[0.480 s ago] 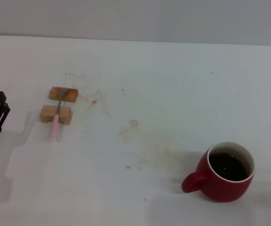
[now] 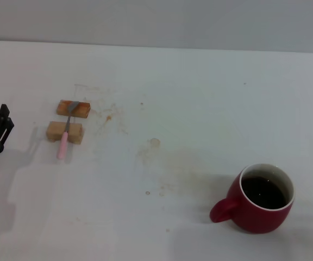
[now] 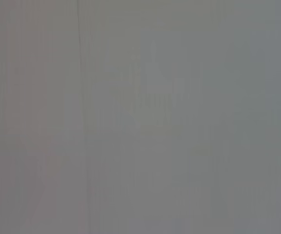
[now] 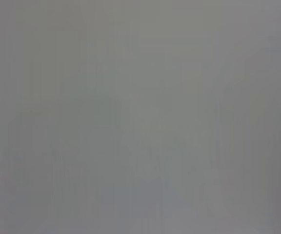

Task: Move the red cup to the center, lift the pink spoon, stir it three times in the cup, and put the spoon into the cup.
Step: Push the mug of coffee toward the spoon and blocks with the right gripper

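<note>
The red cup (image 2: pixel 261 202) stands on the white table at the near right, handle pointing left, dark brown liquid inside. The pink spoon (image 2: pixel 65 132) lies across two small tan wooden blocks (image 2: pixel 73 108) at the left, its silver bowl on the far block and its pink handle hanging off the near one. My left gripper (image 2: pixel 0 130) shows at the left edge of the head view, left of the spoon and apart from it. My right gripper is out of view. Both wrist views show only plain grey.
The table's middle (image 2: pixel 156 149) bears faint brownish stains. The table's far edge meets a grey wall at the top of the head view.
My left gripper has barely moved. The cup and the spoon have not moved.
</note>
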{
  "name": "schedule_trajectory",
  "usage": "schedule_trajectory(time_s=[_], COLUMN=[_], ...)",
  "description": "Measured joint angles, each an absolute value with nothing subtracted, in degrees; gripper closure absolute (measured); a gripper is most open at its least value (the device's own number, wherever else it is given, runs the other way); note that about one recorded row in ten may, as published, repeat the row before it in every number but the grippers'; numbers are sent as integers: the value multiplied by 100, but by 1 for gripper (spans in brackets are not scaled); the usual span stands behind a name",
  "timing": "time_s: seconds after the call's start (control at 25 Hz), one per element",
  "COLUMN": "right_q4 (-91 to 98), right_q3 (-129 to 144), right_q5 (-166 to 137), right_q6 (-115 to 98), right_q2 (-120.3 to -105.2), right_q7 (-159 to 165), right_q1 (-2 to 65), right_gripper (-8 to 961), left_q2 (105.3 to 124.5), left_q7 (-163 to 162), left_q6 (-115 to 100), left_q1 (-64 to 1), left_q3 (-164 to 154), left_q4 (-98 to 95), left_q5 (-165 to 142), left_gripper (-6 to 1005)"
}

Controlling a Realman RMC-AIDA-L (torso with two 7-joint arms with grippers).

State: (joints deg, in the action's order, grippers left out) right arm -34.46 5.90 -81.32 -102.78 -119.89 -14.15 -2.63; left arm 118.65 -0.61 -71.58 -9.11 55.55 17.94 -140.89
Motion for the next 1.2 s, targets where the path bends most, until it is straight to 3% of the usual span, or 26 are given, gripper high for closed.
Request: schedule_trajectory(time_s=[1.2], right_q4=[-3998], right_q3=[1064], right_q5=[-8183], right_q6=[-8786], right_q2=[-11988], right_q7=[-1063], right_q1=[134], right_gripper=[953], left_q2=[11865], left_q7=[-67], left_q6=[-7155], left_q1=[-997], left_q3=[5569], left_q4=[1767], left_q5=[-14089], left_gripper=[147])
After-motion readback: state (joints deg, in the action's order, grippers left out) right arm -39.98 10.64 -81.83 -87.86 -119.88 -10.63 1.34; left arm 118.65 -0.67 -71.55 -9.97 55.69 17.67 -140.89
